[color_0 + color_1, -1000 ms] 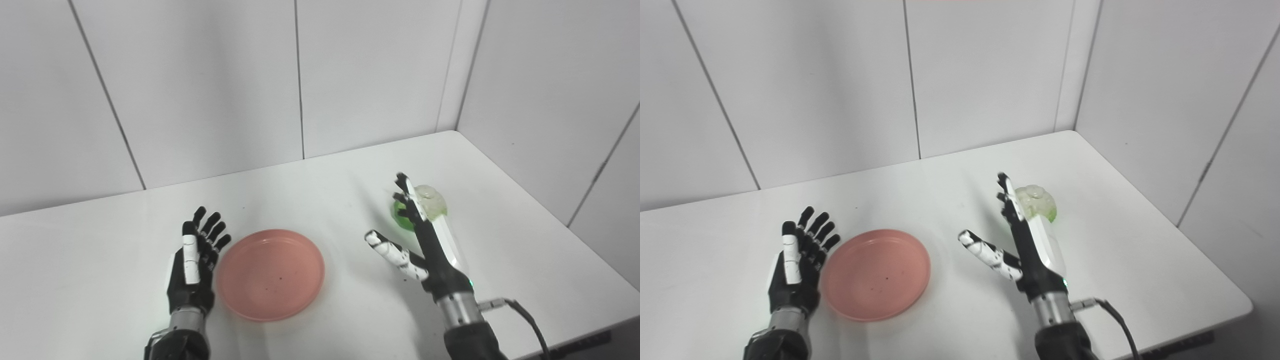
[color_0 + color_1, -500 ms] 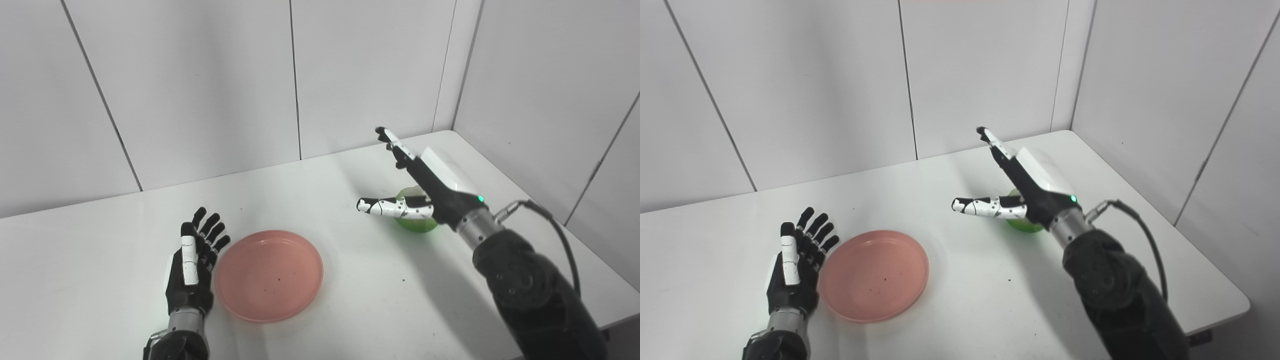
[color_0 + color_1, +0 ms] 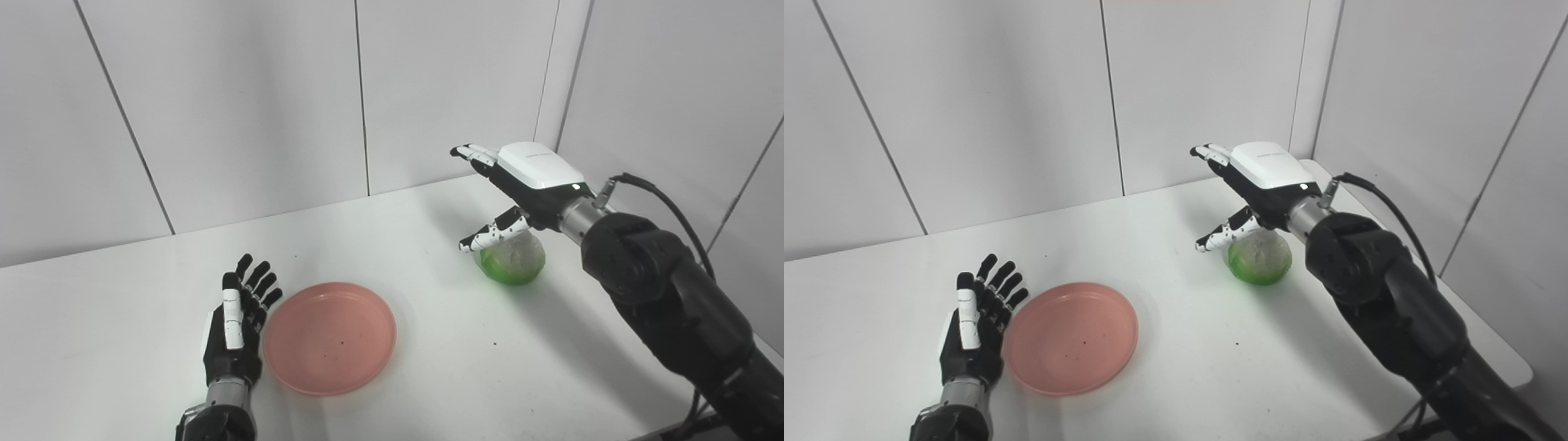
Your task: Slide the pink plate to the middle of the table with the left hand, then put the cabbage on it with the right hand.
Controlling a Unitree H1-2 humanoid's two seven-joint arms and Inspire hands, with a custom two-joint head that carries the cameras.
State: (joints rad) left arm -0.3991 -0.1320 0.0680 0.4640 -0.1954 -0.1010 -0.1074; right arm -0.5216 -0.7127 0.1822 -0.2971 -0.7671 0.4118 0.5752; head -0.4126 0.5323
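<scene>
- The pink plate (image 3: 330, 336) lies flat on the white table (image 3: 429, 380), near the front edge and a little left of the middle. It holds nothing.
- The left hand (image 3: 236, 327) rests just beside the plate's left rim, palm side turned toward it, fingers spread and straight, gripping nothing. Whether it touches the rim cannot be told from either eye view.
- Judging by where the plate lies, the slide looks done or nearly so; the plate may sit slightly short of true centre.
- The cabbage (image 3: 512, 258) sits on the table to the right and farther back, well apart from the plate. It has not been lifted.
- The right hand (image 3: 517, 187) hangs above the cabbage, back of the hand up, fingers stretched mostly to the left and the thumb pointing down-left just over the cabbage's top. It is wide open and has hold of nothing.
- What is left, by my reading: bring the right hand down around the cabbage, close on it, carry it left and nearer, and set it on the plate.
- The cabbage is round, so it may roll if the fingers nudge it before closing.
</scene>
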